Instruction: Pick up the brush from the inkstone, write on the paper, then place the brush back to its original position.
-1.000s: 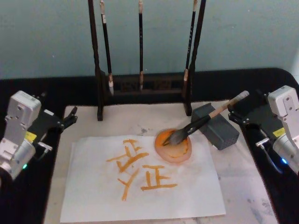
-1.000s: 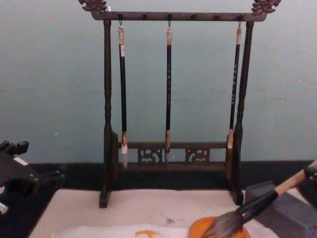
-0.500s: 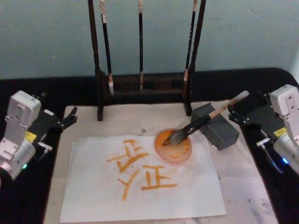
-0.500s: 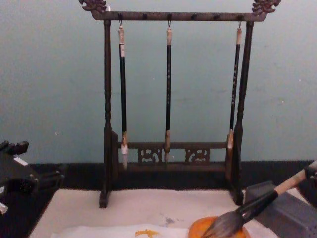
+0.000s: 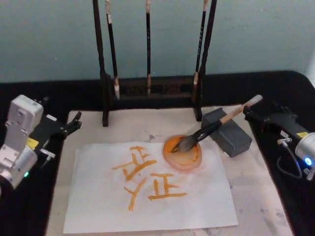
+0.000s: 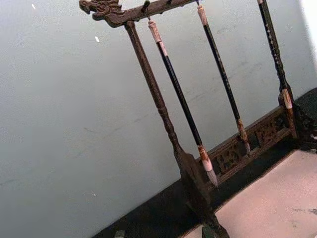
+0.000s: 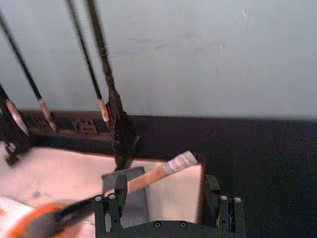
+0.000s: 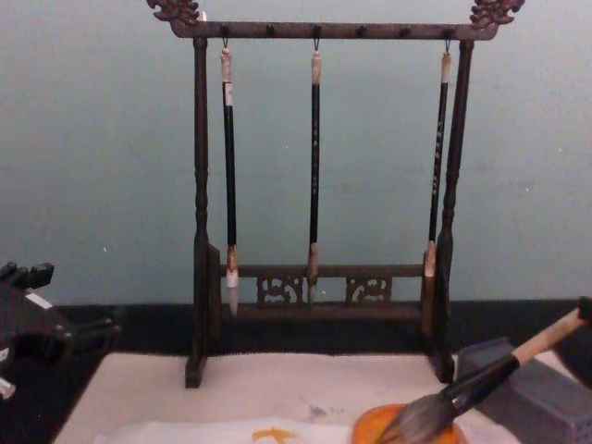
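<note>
The brush (image 5: pixel 211 129) lies slanted, its bristles in the orange ink dish (image 5: pixel 183 156) and its handle propped on the grey inkstone (image 5: pixel 234 140), beside the paper (image 5: pixel 197 206), which bears orange characters. The right gripper (image 5: pixel 258 113) sits just behind the handle's end, jaws released and empty. The left gripper (image 5: pixel 73 124) rests at the felt mat's (image 5: pixel 256 187) left edge; it is released.
</note>
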Robot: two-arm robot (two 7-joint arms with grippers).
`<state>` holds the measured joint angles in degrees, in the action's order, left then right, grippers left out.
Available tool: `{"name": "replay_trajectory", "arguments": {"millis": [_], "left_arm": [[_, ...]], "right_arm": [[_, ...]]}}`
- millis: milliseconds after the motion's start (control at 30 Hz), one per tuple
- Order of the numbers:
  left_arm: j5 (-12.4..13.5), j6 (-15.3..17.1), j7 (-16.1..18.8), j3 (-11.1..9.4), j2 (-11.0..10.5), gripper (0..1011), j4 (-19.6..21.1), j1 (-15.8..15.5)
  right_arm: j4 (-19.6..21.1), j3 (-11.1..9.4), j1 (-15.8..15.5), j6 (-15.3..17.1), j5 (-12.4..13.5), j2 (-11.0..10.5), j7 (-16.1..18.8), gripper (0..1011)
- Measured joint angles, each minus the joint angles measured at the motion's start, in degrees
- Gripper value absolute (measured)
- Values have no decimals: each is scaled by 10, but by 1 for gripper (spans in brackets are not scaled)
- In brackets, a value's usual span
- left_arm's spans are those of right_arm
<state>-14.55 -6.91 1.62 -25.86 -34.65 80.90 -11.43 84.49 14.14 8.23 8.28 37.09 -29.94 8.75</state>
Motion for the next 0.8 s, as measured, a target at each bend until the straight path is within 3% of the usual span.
{"name": "replay_trajectory", "arguments": {"millis": [33, 67, 200, 400, 533, 800], "left_arm": [[0, 0, 0, 0, 0, 1010, 0, 0], [0, 0, 0, 0, 0, 1010, 0, 0], [0, 0, 0, 0, 0, 1010, 0, 0], [0, 0, 0, 0, 0, 1010, 0, 0], [0, 0, 0, 0, 0, 1010, 0, 0], [0, 0, 0, 0, 0, 1010, 0, 0]], "right_arm": [[0, -15, 0, 26, 30, 9, 4, 1000], [0, -15, 0, 26, 30, 9, 4, 1000], [-7, -55, 5, 107, 121, 35, 5, 1000], [-18, -81, 13, 172, 202, 55, -9, 1000], [-23, -89, 17, 189, 234, 65, -15, 1000], [-45, -88, 32, 196, 267, 84, -25, 1000]]}}
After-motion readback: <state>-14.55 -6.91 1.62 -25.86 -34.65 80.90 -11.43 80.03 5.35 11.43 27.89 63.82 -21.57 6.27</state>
